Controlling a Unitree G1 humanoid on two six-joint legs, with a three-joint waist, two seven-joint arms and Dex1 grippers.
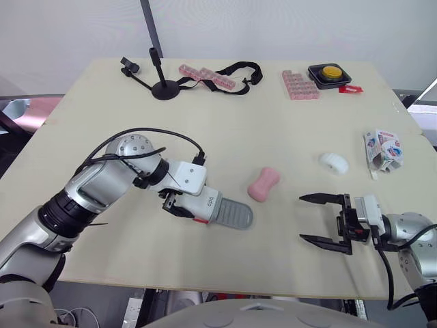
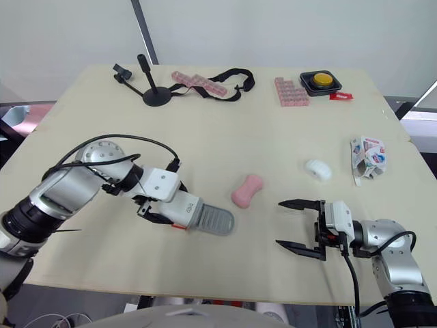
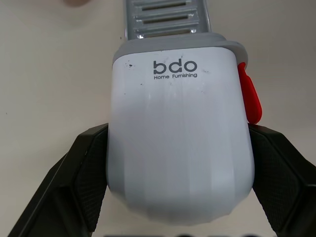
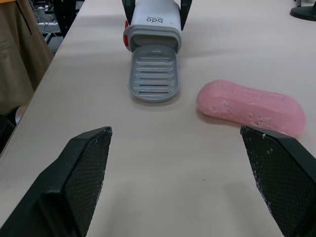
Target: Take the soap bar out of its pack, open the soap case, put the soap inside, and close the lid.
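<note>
The pink soap bar [image 1: 263,184] lies bare on the table [image 1: 225,123], near its middle and clear of everything else. Its torn pack [image 1: 382,150] sits well apart, between 2 and 3 o'clock from it near the table's right edge.

The soap case [image 1: 217,208] rests at about 8 o'clock from the soap, near it but not touching. Its ribbed grey tray [image 4: 153,74] is slid partly out of the white shell [image 3: 177,113], with the open end towards the soap. The left gripper [image 3: 177,148] is clamped on that shell, one black finger against each side.

The right gripper [image 1: 302,218] hangs low over the table at about 4 o'clock from the soap. Its fingers are spread wide with nothing between them, and they point towards the soap and the tray beyond it.

By my reading, unpacking is done and the step in hand is opening the case. The next move seems to call for the left gripper to pull the shell clear of the tray; the right would then need to:
- close across the soap's narrow waist;
- lift it and set it lengthwise on the tray while the left keeps the shell clear.

The tray would then need pushing home.

A small white oval object [image 1: 333,162] lies near 3 o'clock. A black stand [image 1: 162,87], a black strap [image 1: 239,68], pink boxes [image 1: 299,84] and a yellow button [image 1: 330,71] line the far edge around 12 o'clock.
</note>
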